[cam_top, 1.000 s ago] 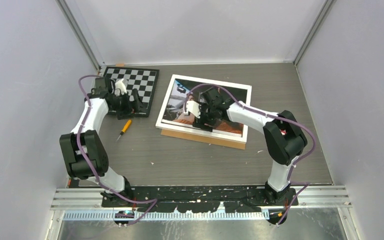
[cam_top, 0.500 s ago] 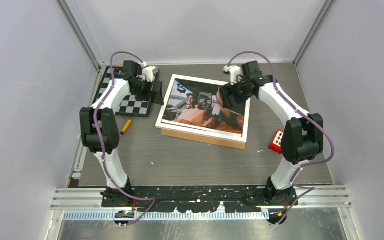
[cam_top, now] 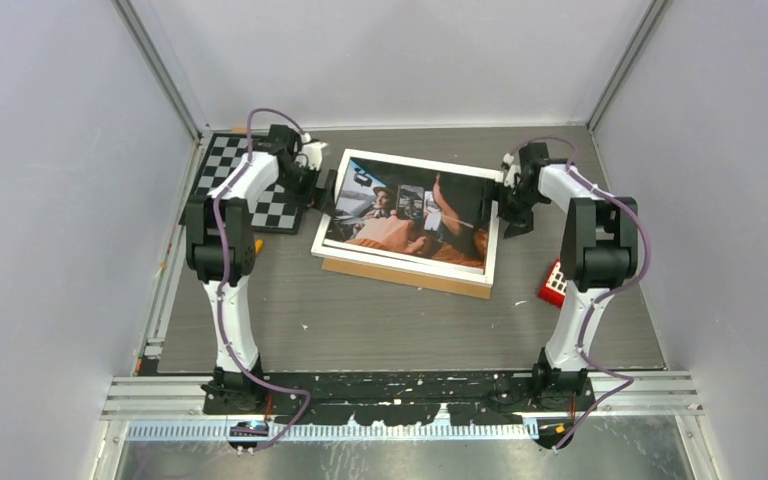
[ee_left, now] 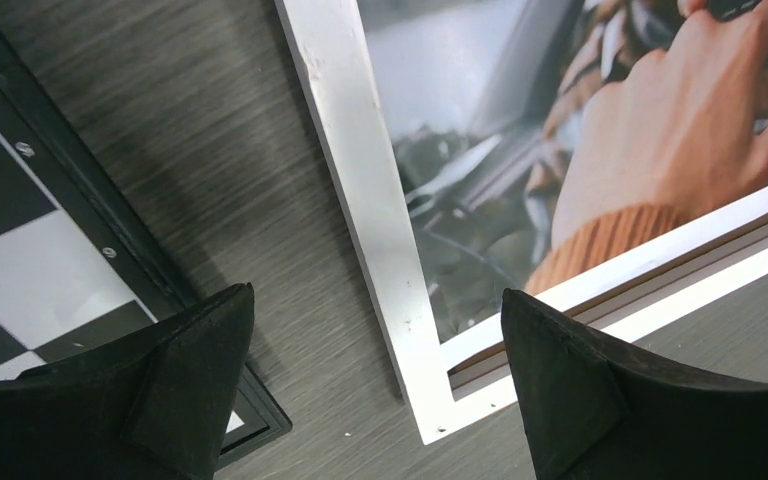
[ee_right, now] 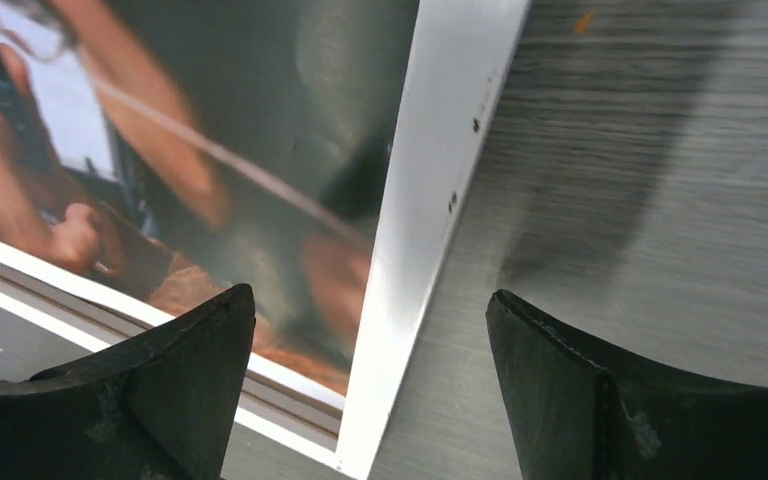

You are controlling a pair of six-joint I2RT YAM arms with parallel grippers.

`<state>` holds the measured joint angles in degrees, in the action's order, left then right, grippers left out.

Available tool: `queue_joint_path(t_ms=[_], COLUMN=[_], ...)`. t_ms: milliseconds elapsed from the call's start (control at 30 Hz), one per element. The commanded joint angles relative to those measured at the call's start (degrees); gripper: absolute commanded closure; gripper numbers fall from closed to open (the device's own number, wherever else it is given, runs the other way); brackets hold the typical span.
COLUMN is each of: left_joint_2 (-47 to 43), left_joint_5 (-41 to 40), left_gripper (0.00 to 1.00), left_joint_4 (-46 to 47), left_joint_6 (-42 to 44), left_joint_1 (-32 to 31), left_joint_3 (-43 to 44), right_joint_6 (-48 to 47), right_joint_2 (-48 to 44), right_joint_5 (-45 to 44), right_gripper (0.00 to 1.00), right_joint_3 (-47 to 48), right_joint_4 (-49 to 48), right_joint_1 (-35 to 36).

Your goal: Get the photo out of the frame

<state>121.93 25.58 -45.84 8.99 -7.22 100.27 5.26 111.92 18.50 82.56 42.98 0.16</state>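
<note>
The photo (cam_top: 407,214) still lies in the frame (cam_top: 412,262) on the counter (cam_top: 380,320). Left tool (cam_top: 320,186), wide open and empty, has moved from the checkerboard (cam_top: 222,182) to the frame's left edge; right tool (cam_top: 506,202), likewise, off the photo to the right edge.

Left claw (cam_top: 326,191) and right claw (cam_top: 505,204) swung, seemingly, to frame (ee_left: 360,150) edges.

— Where can we pass?
— Over the bare grey wood-grain tabletop (cam_top: 390,325) near us. On the left, only a narrow strip separates the black-and-white checkerboard (cam_top: 222,172) from the large white-bordered picture frame (cam_top: 420,164). A small red block (cam_top: 554,283) sits on the right.
</note>
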Motion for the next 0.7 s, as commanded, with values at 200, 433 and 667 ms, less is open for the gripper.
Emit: queue_joint_path(t_ms=[200,433,667], left_joint_2=[-4.24,-7.69,-9.80], left_joint_5=[1.51,3.01,2.60], left_gripper=[0.07,0.10,0.10], left_joint_4=[2.51,3.94,2.61], left_joint_6=[-1.87,-2.30,-2.10], left_joint_1=[-2.77,-4.05,-4.31], left_joint_3=[-12.55,-18.87,-19.08], right_joint_6=[4.77,4.56,3.55], right_joint_2=[12.92,21.38,21.93], right_joint_5=[9.61,15.14,15.88], right_gripper=[0.20,0.28,0.28], right_joint_3=[11.17,20.40,22.54], right_joint_4=[1.33,2.27,3.62], right_joint_1=[0.63,0.63,1.14])
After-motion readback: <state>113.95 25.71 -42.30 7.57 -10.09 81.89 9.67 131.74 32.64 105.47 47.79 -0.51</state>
